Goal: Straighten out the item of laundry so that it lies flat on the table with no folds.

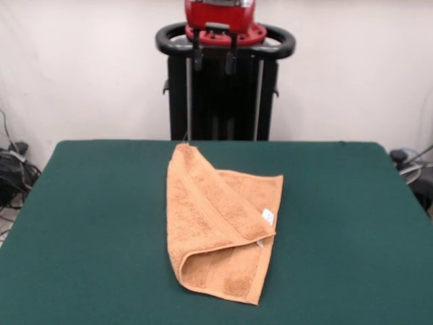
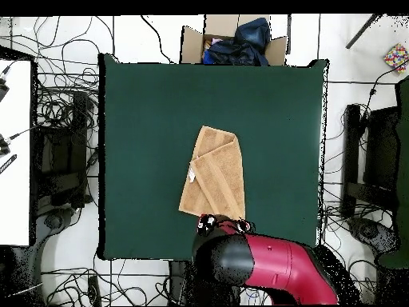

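Towel (image 1: pixel 216 227) soft, light, folded over; I'd pinch top flap corner nr tag (image 1: pixel 268 217). Gripper (image 1: pixel 214 59) parted, empty

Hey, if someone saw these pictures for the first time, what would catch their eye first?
Most likely the orange towel, bright against the dark green table, lying near the middle and folded over itself, with a small white tag on its edge. Next, the red robot arm drawn back at the table's robot side, its gripper hanging high above the towel and touching nothing.
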